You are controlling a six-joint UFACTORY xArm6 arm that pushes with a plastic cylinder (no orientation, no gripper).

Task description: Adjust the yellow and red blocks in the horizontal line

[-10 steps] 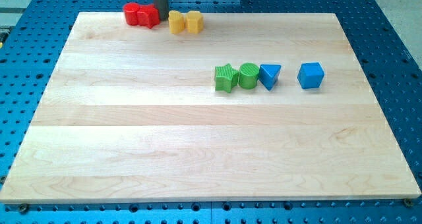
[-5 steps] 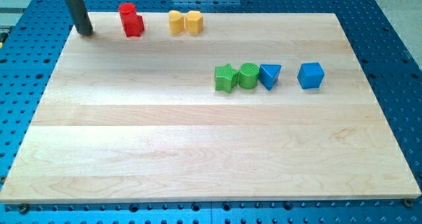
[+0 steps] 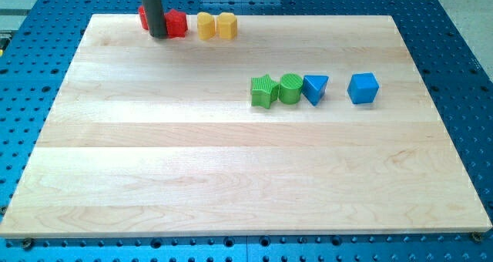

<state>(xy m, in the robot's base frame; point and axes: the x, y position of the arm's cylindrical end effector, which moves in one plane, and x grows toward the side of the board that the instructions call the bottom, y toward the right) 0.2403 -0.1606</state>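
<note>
Two red blocks lie at the board's top left: one [image 3: 177, 23] shows fully, the other [image 3: 142, 17] is mostly hidden behind the rod. Two yellow blocks [image 3: 206, 25] [image 3: 226, 24] touch each other just right of them, forming a rough row along the top edge. My tip [image 3: 158, 35] rests on the board between the two red blocks, touching or nearly touching both.
A green star [image 3: 263, 91], a green cylinder [image 3: 290, 88] and a blue triangular block [image 3: 315, 88] stand in a touching row right of centre. A blue cube [image 3: 363, 88] sits apart to their right. The wooden board [image 3: 231, 169] lies on a blue perforated table.
My tip swung out to the board's left edge and came back right to the red blocks. The red blocks shifted; one now sits nearer the yellow pair.
</note>
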